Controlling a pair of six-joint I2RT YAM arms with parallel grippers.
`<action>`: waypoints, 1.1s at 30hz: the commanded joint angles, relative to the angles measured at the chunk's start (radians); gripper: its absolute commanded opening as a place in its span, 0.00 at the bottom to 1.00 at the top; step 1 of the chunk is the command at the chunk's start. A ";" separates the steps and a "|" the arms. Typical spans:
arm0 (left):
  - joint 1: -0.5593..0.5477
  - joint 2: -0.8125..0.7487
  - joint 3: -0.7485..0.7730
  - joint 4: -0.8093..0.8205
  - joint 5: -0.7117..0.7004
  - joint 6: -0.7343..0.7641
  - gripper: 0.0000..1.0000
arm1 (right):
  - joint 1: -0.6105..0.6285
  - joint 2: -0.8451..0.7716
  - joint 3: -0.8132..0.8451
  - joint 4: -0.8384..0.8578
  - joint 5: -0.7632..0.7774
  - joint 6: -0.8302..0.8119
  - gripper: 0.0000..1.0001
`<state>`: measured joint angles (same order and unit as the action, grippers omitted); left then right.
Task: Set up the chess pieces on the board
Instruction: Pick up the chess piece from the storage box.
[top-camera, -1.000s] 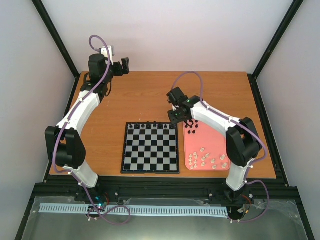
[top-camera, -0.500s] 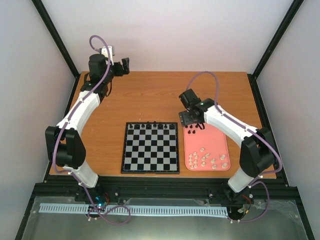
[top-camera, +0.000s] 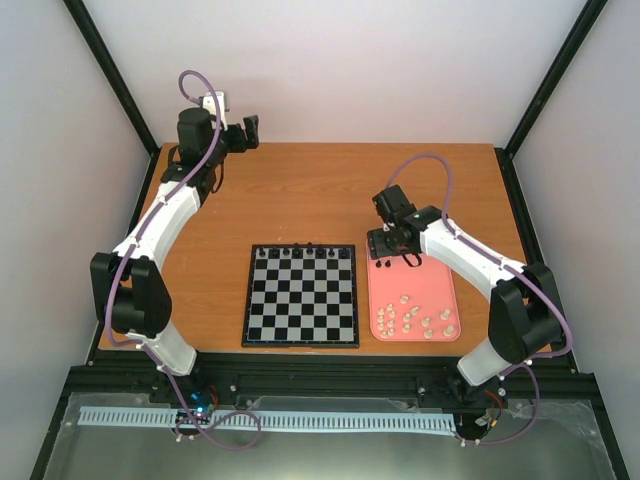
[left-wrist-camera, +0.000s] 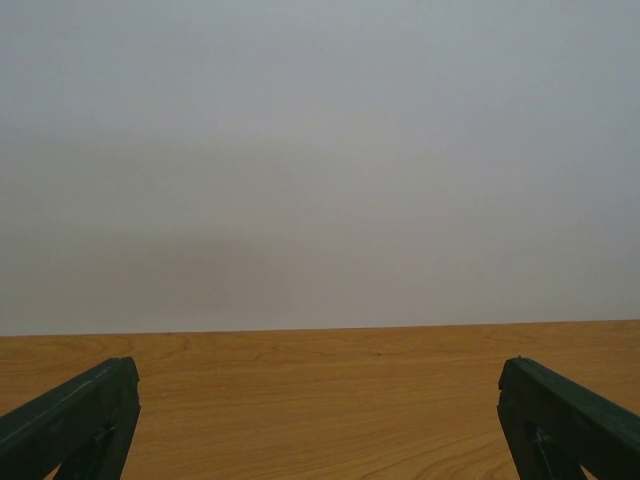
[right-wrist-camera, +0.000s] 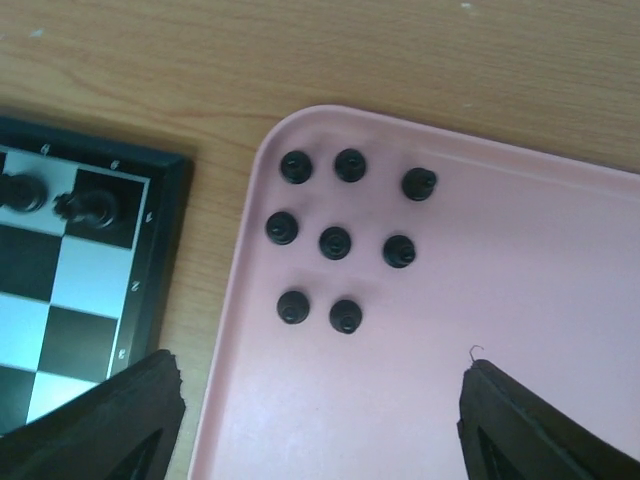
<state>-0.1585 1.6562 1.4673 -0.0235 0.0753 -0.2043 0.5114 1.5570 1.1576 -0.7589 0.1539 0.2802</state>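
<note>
The board lies at the middle of the table, with several black chess pieces along its far row. Two of them stand at the board's corner in the right wrist view. Several more black pieces stand in a cluster at the far left corner of the pink tray. My right gripper hangs over that cluster, open and holding nothing. Raised at the far left corner of the table, my left gripper is open too, with only bare wood below it.
The pink tray lies right of the board, touching its edge or nearly so. Several cream-white pieces are scattered at its near end. Black frame posts and pale walls close in the table on three sides.
My right gripper has moved right, from the board's far right corner to above the tray's far end, and has opened. The left arm has stayed still.
</note>
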 joint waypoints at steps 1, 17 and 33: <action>-0.006 0.008 0.055 -0.007 0.005 0.020 1.00 | 0.005 0.012 -0.026 0.053 -0.097 0.012 0.83; -0.007 0.016 0.061 -0.009 0.004 0.020 1.00 | 0.015 0.142 -0.025 0.081 -0.124 0.021 0.52; -0.009 0.016 0.061 -0.011 -0.002 0.023 1.00 | 0.013 0.225 -0.007 0.097 -0.089 0.023 0.39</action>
<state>-0.1631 1.6619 1.4822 -0.0261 0.0753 -0.2039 0.5198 1.7588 1.1385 -0.6800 0.0483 0.2985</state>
